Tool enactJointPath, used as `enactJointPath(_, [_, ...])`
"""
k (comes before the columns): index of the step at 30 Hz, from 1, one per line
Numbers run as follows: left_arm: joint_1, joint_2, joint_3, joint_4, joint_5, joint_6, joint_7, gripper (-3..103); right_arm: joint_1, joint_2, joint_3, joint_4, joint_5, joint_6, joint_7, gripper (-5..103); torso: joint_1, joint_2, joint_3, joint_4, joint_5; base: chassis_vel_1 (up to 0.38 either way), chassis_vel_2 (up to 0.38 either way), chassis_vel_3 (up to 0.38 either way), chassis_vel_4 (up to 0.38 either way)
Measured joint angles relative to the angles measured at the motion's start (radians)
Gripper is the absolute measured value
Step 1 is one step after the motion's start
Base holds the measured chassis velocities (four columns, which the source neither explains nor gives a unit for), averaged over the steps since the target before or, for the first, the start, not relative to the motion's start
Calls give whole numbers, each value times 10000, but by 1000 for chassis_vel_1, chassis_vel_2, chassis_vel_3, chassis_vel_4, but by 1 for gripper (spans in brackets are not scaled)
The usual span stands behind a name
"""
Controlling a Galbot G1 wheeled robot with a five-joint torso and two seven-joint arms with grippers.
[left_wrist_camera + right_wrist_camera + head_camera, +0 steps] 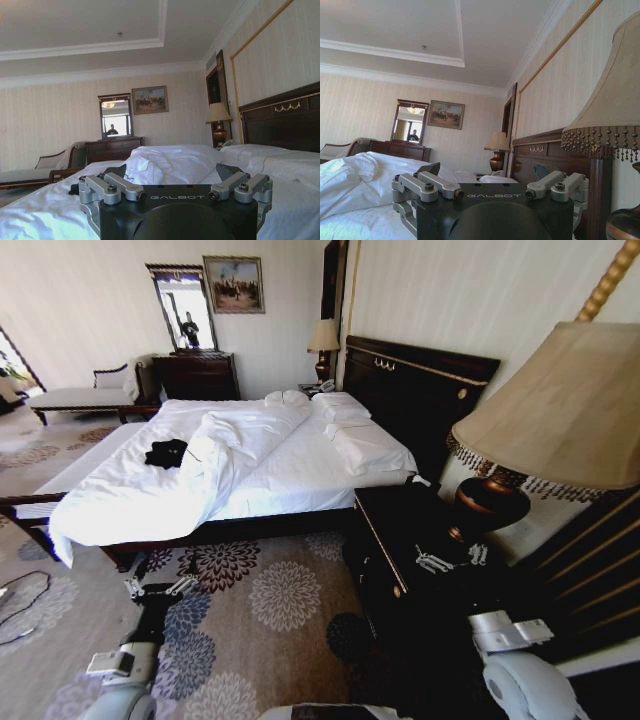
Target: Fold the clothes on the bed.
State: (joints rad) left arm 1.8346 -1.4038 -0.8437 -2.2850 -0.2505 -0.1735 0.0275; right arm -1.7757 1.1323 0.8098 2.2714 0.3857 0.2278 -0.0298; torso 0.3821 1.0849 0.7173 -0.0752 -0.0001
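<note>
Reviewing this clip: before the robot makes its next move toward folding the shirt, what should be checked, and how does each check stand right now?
1. T-shirt located: ok, a crumpled black heap on the bed's far side.
2. Shirt lying flat: not ok, bunched.
3. Shirt within reach: not ok, the robot stands off the bed's near corner.
4. Left gripper free: ok, open, just above mattress height.
5. Right gripper free: ok, open, above the nightstand.
6. Right side clearance: not ok, lamp close by.

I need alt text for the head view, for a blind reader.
A black T-shirt lies crumpled on a white bed. Both arms are held forward, left gripper and right gripper open, a lamp nearby.
</note>
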Motion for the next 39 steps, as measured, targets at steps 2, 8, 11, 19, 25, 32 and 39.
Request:
enactJointPath(2, [0,-3,0,0,0,0,0,100,-16,44,1,0,-16,30,-10,100,-1,0,0,0,0,0,0,0,0])
enactJointPath(8, [17,-6,4,-58,-11,0,33,100,-78,261,13,40,-139,74,-19,100,-1,0,0,0,0,0,0,0,0])
enactJointPath(11, [44,13,0,-99,-35,-1,45,100,-109,315,39,51,-196,89,-24,100,0,0,0,0,0,0,0,0,0])
enactJointPath(19, [86,-4,0,-147,-35,-44,90,100,-156,453,57,50,-254,164,-40,100,6,15,6,0,0,0,0,0,0])
enactJointPath(25, [119,-51,13,-168,-21,-83,123,100,-172,454,64,50,-270,197,-46,100,53,104,47,0,0,0,0,0,0])
enactJointPath(32, [131,-108,45,-209,3,-94,141,100,-180,446,64,50,-279,206,-48,100,92,197,104,0,0,0,0,0,0])
enactJointPath(39, [133,-134,52,-188,46,-125,169,100,-189,424,64,50,-281,227,-48,100,150,332,182,0,0,0,0,0,0])
